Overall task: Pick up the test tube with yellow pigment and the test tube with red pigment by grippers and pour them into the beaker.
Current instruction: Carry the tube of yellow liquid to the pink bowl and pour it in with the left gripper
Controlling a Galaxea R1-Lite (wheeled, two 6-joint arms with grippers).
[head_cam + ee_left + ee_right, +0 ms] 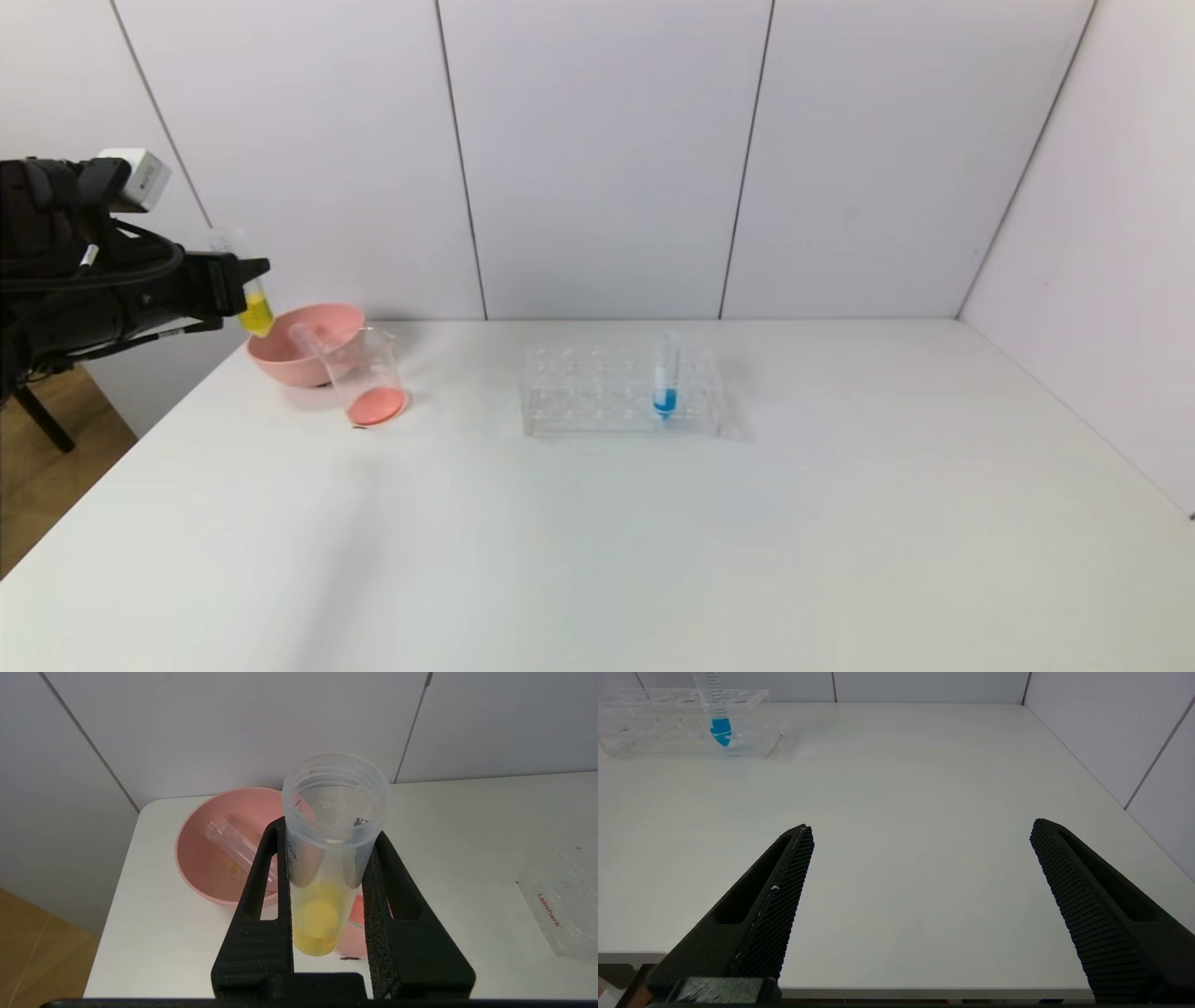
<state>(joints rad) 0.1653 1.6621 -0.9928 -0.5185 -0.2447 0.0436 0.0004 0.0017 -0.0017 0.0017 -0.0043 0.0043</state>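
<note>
Holding the test tube with yellow pigment between both fingers, the left pincer hangs at the bench's far left corner, above the near rim of the pink bowl. Tube upright, open mouth up, yellow liquid pooled in its rounded tip; the upper part is faint against the wall in the head view. In the left wrist view the fingers cover the tube's sides and most of what lies below it.

Beaker stands on the bench just in front of the bowl, touching or nearly so; red-orange liquid covers its bottom. An emptied clear tube lies slanted in the bowl, its mouth end pointing away from the beaker; any residue cannot be made out.

Clear tube rack sits mid-bench, well apart from the beaker, with the blue tube upright in it.

Right pincer is out of the head view; its wrist view shows the fingers spread wide, gripping nothing, over the bench's near edge.
</note>
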